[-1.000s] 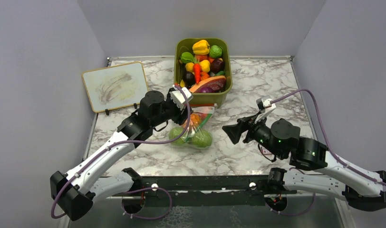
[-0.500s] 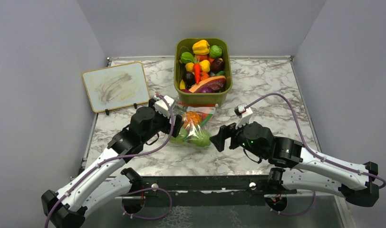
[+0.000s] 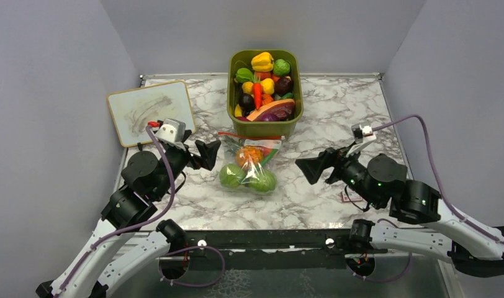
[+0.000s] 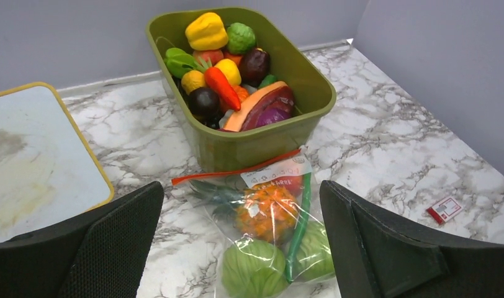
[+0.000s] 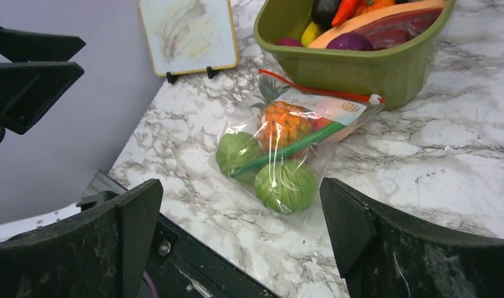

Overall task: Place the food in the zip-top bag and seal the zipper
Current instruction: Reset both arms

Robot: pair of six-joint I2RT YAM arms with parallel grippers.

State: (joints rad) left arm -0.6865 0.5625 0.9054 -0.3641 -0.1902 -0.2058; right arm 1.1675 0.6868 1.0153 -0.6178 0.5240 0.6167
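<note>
Gaping left gripper [image 3: 209,153]: we see its jaws spread wide with nothing between them, left of the bag and apart from it.
Right gripper [image 3: 308,169]: it is just as wide open and empty, off the bag's right side.
Zip-top bag [image 3: 249,167]: we find it lying flat on the marble table [image 3: 349,118], its mouth end just beside the olive-green bin [image 3: 299,102].
Food: two green balls [image 5: 237,152], a bumpy orange fruit [image 5: 283,124] and a long green piece [image 5: 287,151] lie inside the bag. The left wrist view also shows us something red under the white label [image 4: 274,176].
Zipper [image 4: 237,172]: it runs along the bin side. The right wrist view shows us a small white slider [image 5: 375,99] at one end, and we cannot tell whether the mouth is sealed.
Card [image 4: 445,209]: this small red-and-white card is clearest from the left wrist and missing from the right wrist view.
Whiteboard [image 3: 150,112]: it stands at the table's far left.
</note>
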